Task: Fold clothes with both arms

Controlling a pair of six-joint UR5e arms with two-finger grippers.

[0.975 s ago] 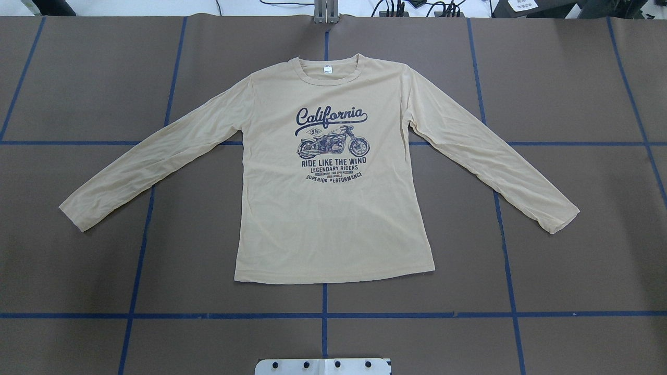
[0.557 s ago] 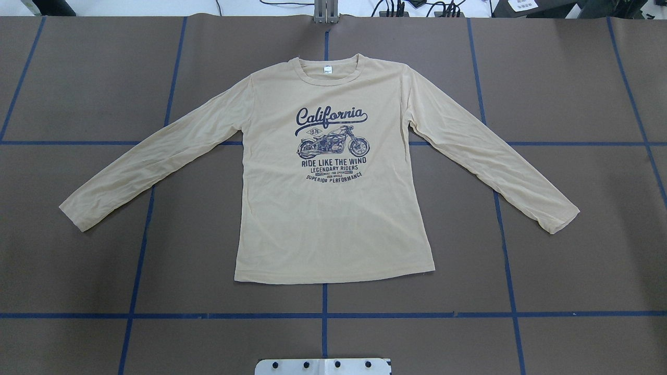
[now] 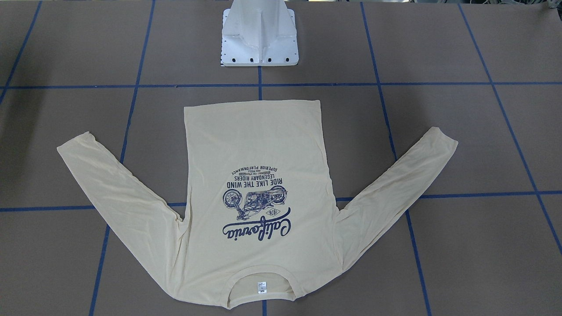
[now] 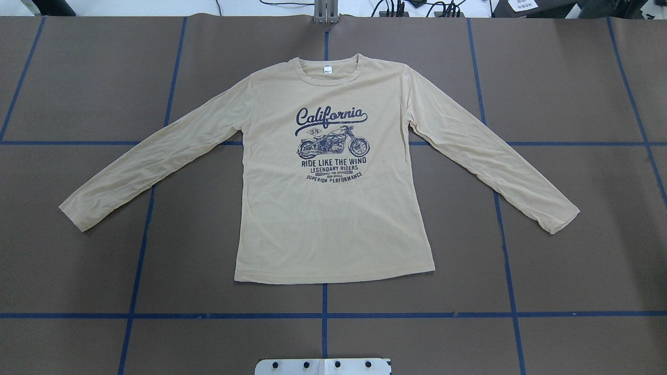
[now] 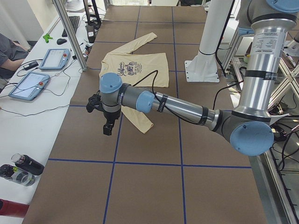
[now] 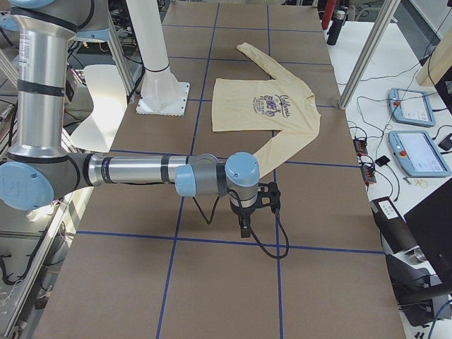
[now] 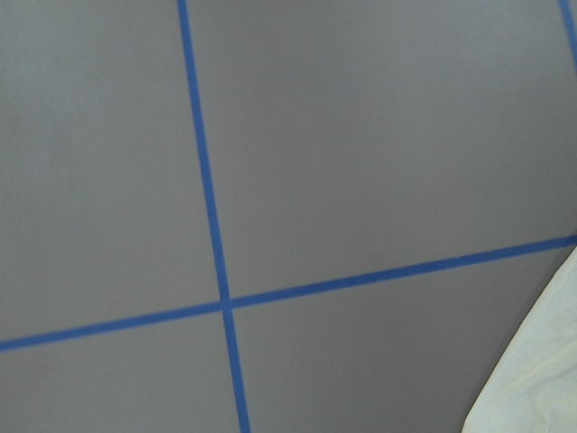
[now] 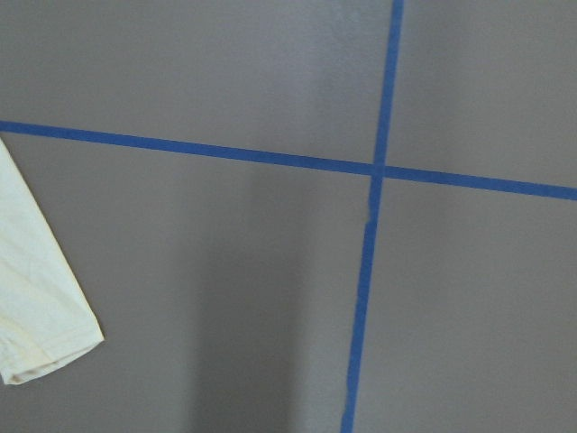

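The wide brown-covered bench (image 4: 573, 78), gridded with blue tape, carries everything in front of the white pedestal base (image 3: 260, 39). From their own mounts at the bench's side the two grey-and-silver jointed arms stretch flat and low, the left arm (image 5: 182, 108) out to the pedestal's left and the right arm (image 6: 134, 171) out to its right. This probably keeps them clear of the cloth while lining each one up with a sleeve. The pale cream-yellow long-sleeved jersey shirt (image 4: 333, 224) lies spread face up straight ahead of the pedestal. Its hem is nearest the pedestal, its collar farthest, and its sleeves are angled out to both sides, so nothing is folded yet. Each arm's black jaws point down at bare bench, farther out from the pedestal than the sleeve end on that side. Whether they stand wide or narrow I cannot tell from the side views. The left cuff (image 7: 532, 379) and right cuff (image 8: 36, 334) sit at the edge of the wrist views, so they are likely the first things to be picked up.
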